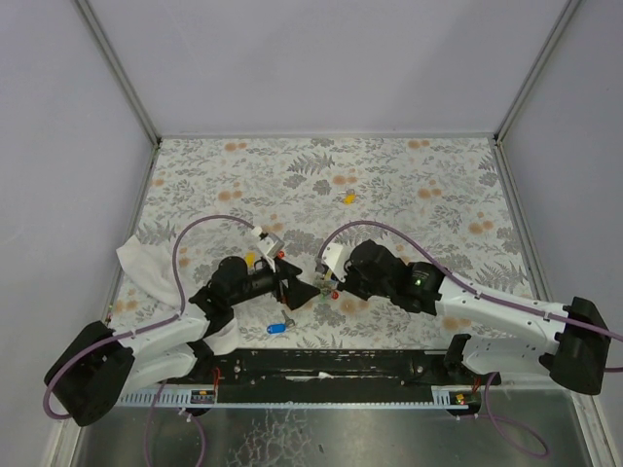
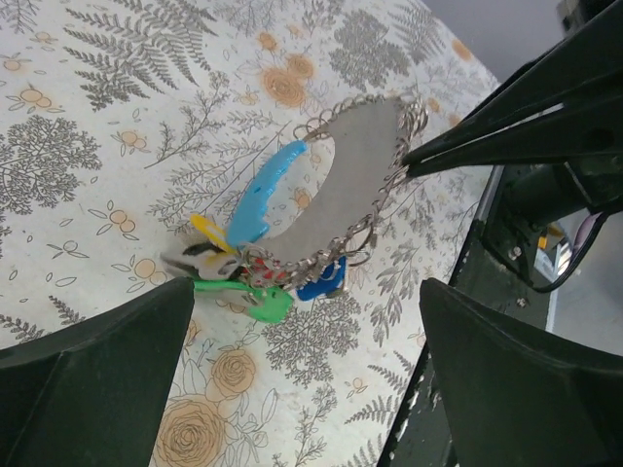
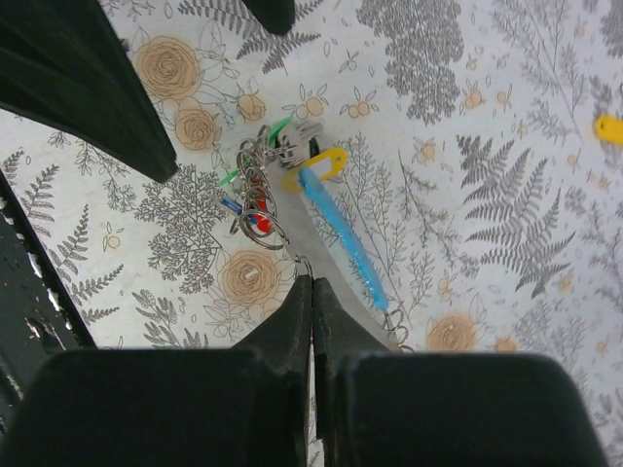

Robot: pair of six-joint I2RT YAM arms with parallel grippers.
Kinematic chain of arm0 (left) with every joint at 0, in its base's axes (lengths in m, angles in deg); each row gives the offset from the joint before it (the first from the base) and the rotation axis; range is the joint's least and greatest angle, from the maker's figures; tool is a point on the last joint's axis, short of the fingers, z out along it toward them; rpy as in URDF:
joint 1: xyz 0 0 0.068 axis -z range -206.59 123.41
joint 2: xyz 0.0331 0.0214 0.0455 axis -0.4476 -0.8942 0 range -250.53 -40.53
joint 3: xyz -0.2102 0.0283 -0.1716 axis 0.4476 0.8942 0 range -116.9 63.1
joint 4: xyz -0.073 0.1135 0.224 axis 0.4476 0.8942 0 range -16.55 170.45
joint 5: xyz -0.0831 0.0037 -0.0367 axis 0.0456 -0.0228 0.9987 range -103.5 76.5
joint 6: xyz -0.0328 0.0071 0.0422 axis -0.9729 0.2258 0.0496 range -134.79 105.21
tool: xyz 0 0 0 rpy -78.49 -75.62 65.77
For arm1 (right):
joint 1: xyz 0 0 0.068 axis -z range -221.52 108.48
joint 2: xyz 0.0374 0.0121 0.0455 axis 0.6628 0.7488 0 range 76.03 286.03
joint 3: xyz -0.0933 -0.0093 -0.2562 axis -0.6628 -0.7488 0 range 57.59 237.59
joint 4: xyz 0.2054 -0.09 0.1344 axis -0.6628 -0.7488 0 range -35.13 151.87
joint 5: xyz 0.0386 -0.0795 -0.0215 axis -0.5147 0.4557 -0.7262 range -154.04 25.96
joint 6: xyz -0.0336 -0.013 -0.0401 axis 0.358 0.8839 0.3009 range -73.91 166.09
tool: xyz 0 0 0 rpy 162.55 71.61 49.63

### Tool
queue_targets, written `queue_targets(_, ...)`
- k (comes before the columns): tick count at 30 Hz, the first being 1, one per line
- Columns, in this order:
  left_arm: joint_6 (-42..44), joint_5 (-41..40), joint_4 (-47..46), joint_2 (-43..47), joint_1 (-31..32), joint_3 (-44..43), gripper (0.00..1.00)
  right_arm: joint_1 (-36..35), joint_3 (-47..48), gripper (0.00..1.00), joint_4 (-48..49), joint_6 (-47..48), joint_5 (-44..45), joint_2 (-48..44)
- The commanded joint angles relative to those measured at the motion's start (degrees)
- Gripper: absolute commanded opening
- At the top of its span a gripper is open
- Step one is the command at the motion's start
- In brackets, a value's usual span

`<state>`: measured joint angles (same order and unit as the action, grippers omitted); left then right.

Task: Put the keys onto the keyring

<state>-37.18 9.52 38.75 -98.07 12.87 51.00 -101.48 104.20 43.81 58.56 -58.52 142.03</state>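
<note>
Table: one, printed with grey ferns and orange blooms, with plain grey walls on three sides.
Arms: two, white and black; left arm and right arm both reached into the near middle, wrists facing each other, one purple cable looped over each.
Cloth: one, white, crumpled at the table's left edge beside the left arm.
Left gripper: fingers spread wide and released, one on each side of the key cluster, grasping nothing.
Right gripper: fingers clenched together, their tips pinching the coils at one end of the keyring's cord.
Keyring: one, between the two grippers at the near middle of the table; grey coiled cord bent into a crescent, one light-blue end piece along its inner side, metal rings bunched at the far end from the pinch. Whether it touched the table could not be told.
Keys on it: four coloured heads counted, crowded together: green key, yellow key, red key, blue key.
Loose keys: at least three; loose yellow key lay well apart toward the far side, another yellow one just behind the left gripper, loose blue key near the front edge by the left arm.
</note>
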Motion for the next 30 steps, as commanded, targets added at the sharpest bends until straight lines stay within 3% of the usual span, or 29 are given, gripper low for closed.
queue_targets(1, 6.04, 3.32, -4.91, -3.05, 0.44, -2.88, 0.98, -0.33, 0.65, 0.0, 5.32, 8.28, -4.56, -2.48)
queue_targets(7, 7.45, -2.03, -1.2, 0.45, 0.35, -4.58, 1.0, -0.34, -0.24, 0.0, 6.33, 9.45, -4.84, -3.36)
queue_targets(14, -0.15, -12.56, -5.94, 10.08, 0.43, 1.53, 1.0, -0.27, -1.48, 0.0, 8.36, 9.76, -3.88, -4.36)
queue_targets(20, 8.25, -5.78, -6.93, 14.49, 0.43, 4.62, 1.0, -0.25, -3.62, 0.0, 11.45, 10.01, -3.35, -6.25)
queue_targets(30, 14.14, 8.37, -3.98, -0.77, 0.44, -2.54, 1.0, 0.13, -5.64, 0.0, 14.02, 11.28, -6.79, -6.09)
